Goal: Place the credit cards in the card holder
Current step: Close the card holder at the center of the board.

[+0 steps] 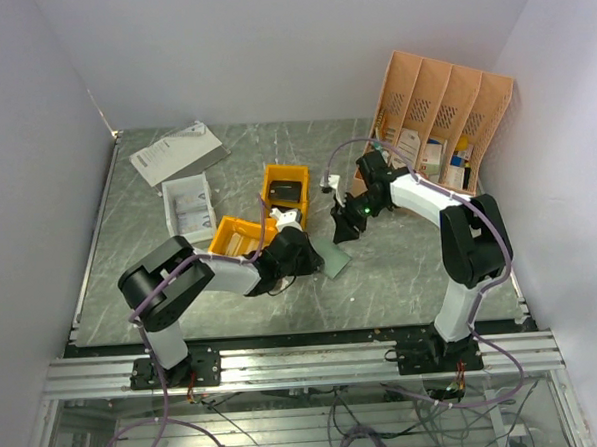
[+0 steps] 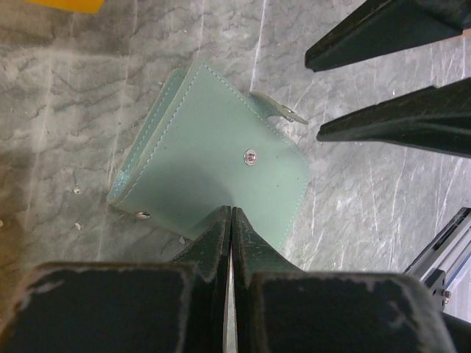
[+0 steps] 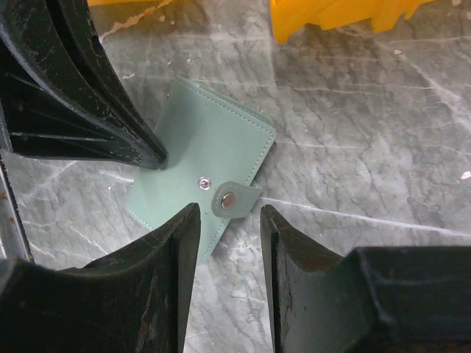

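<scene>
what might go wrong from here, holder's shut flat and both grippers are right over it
1. The left gripper, shut, seems to pin only one edge of the card holder, so a pull could pivot or slide it.
2. The strap tab lies small and low under the open right gripper, whose fingers may slip off it or pinch the cover too.
3. The two grippers sit close together and could knock each other.
</scene>
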Tool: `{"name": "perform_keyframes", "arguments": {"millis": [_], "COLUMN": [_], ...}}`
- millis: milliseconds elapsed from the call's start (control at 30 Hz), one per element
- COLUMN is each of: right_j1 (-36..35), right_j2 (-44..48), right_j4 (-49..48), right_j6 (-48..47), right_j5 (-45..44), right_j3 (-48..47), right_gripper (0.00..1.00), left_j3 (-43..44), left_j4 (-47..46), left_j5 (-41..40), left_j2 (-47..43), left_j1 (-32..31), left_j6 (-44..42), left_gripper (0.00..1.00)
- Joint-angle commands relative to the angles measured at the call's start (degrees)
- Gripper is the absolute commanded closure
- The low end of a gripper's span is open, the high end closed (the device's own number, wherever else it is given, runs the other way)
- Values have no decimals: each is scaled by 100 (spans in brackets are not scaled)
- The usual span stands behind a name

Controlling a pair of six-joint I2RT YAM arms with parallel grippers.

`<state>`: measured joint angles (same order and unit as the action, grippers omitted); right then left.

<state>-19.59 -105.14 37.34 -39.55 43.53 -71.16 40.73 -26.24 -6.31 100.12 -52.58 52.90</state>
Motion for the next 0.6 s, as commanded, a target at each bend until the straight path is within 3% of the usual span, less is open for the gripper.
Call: {"name": "perform_keyframes", "arguments": {"millis": [0,167,367,567], "right_j1": [-145,-240,-322,-310], "right_j2": [-122,-162,-272,-336], "right_j4": [89,82,183,273], "right_j6": [-38,-14,-26,-25], "right_j5": [-257,-410,-542,-533], "right_j3": [-122,-152,-255,-382], "right_gripper": [62,65,76,98], "left_j3": [142,81,41,-4], "left_j4": [82,19,-11,-34], "left_j5": [150,204,237,252], "left_j2": [102,131,123,119], "left_j1": [80,102,113,119], "left_j6": [-87,-61,-61,-61], "left_gripper": [93,93,93,93]}}
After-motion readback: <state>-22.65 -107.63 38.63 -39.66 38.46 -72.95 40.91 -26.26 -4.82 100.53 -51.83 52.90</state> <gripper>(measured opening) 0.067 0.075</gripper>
